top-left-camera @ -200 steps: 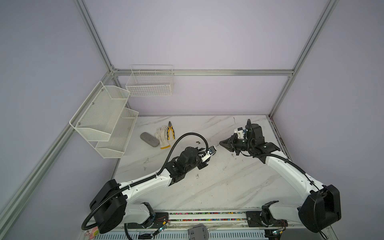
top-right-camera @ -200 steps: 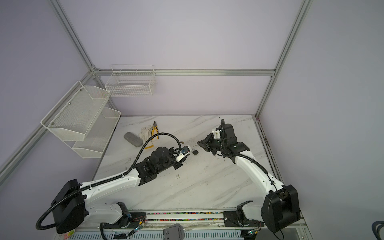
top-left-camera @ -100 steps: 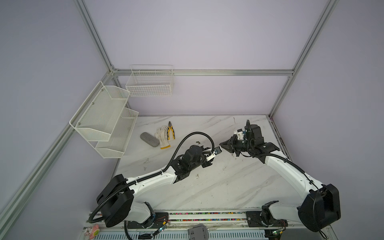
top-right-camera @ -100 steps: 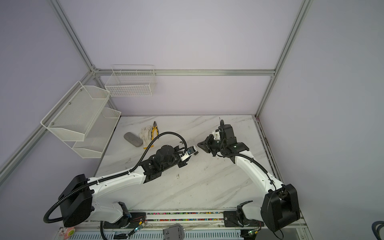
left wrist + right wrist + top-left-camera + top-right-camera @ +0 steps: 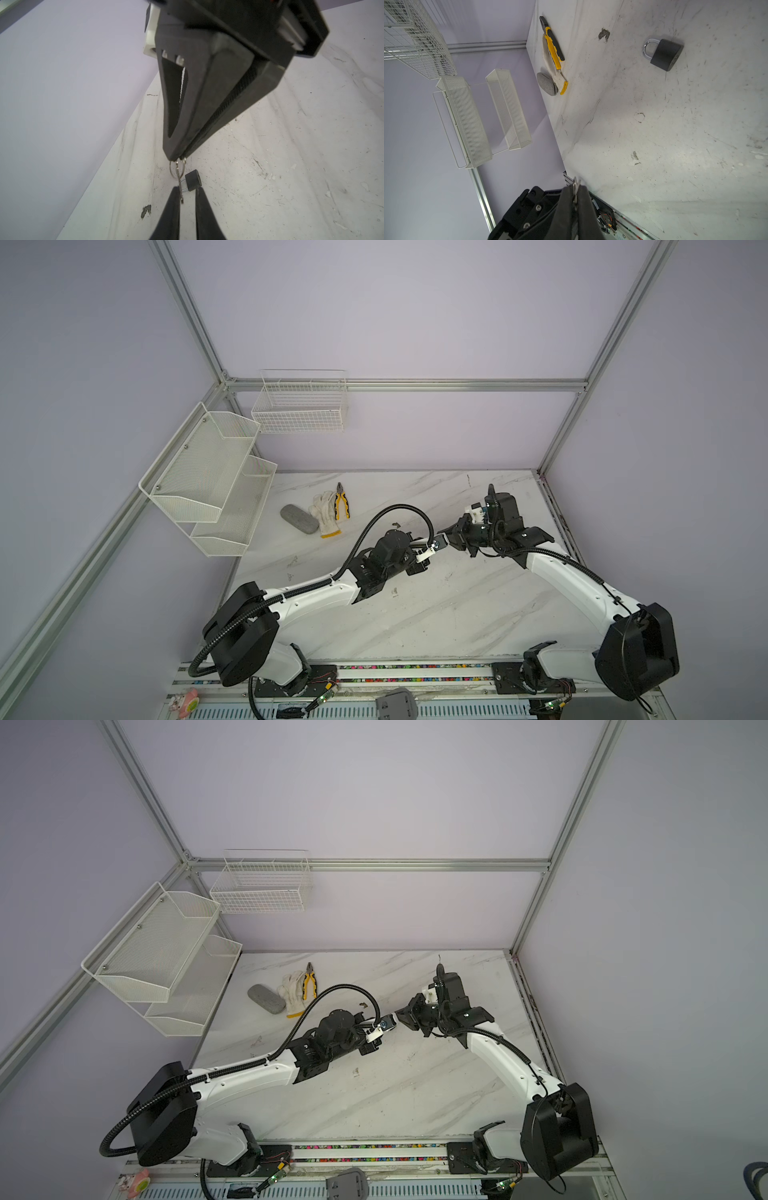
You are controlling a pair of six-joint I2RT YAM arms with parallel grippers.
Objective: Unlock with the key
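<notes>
**2 hands meet over the desk, 1 key between them**

Nearest the top camera, 1 small pink object (image 5: 186, 702) sits by the front rail. Any lettering on it is too small to read. Behind it stand the bases of 2 arms, the left arm (image 5: 316, 601) and the right arm (image 5: 573, 585). Both reach in over the white marbled desk (image 5: 457, 614).

At mid-desk the 2 hands meet tip to tip in both top views. The right hand (image 5: 179, 156) is pinched tight on the head of 1 small silvery key (image 5: 178, 176), which hangs from its tip on 1 thin ring (image 5: 170, 168). The left hand (image 5: 188, 191) has its 2 fingers drawn narrow with a slim gap between them. The key's blade lies along the inner edge of 1 finger; whether that finger presses it I cannot tell.

1 black padlock (image 5: 663, 55) with a silver shackle lies flat on the desk, apart from both hands. Any marking on it is too small to read. Near it is 1 dark scrap (image 5: 604, 34).

Farther back on the left, close together, lie 1 grey oval object (image 5: 298, 519), 1 white glove (image 5: 324, 516) with a yellow cuff, and 1 pair of yellow-and-black pliers (image 5: 342, 506).

Farthest off, 1 white mesh shelf (image 5: 199, 472) with 2 tiers and 1 wire basket (image 5: 299, 414) hang on the frame.
</notes>
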